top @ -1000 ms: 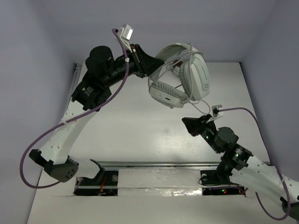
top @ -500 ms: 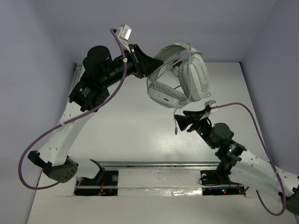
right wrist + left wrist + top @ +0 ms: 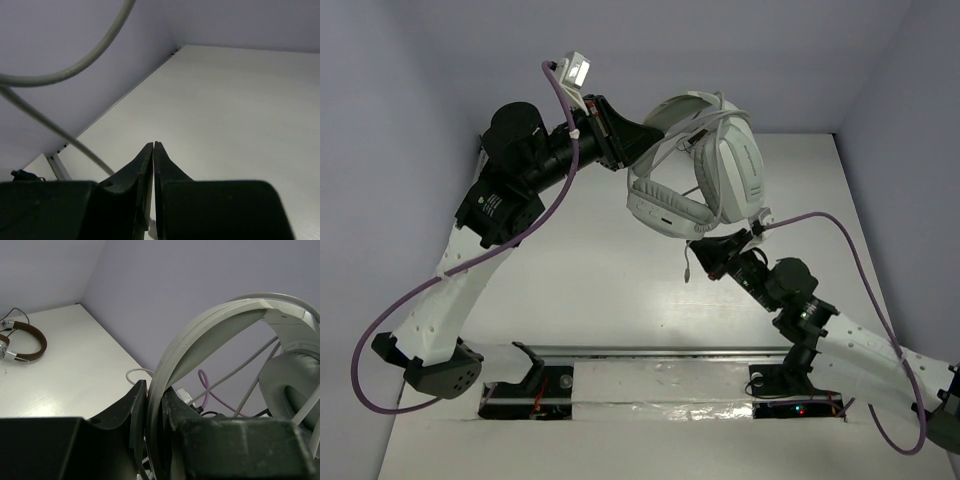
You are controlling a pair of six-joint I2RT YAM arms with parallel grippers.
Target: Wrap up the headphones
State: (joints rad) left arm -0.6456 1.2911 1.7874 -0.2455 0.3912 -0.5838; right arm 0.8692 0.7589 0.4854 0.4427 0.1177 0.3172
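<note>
The white headphones [image 3: 720, 180] hang in the air above the far middle of the table. My left gripper [image 3: 638, 140] is shut on their wide headband [image 3: 200, 335], which runs up between the two dark fingers [image 3: 137, 405]. One padded earcup [image 3: 292, 385] shows at the right of the left wrist view. The thin grey cable [image 3: 688, 262] drops from the earcups. My right gripper [image 3: 705, 255] sits just below them, jaws together. The cable [image 3: 55, 127] slants down behind its left finger, and a pale bit of it shows low between the jaws [image 3: 153, 145].
A smaller brown-and-silver pair of headphones [image 3: 30, 340] with a dark cord lies on the white table near the far wall. A metal rail [image 3: 650, 350] crosses the near edge by the arm bases. Purple walls close in the table on three sides.
My right gripper moved left and up under the earcups, opened, then closed at the dangling cable. The left arm lifted the headphones slightly and shifted them left.
</note>
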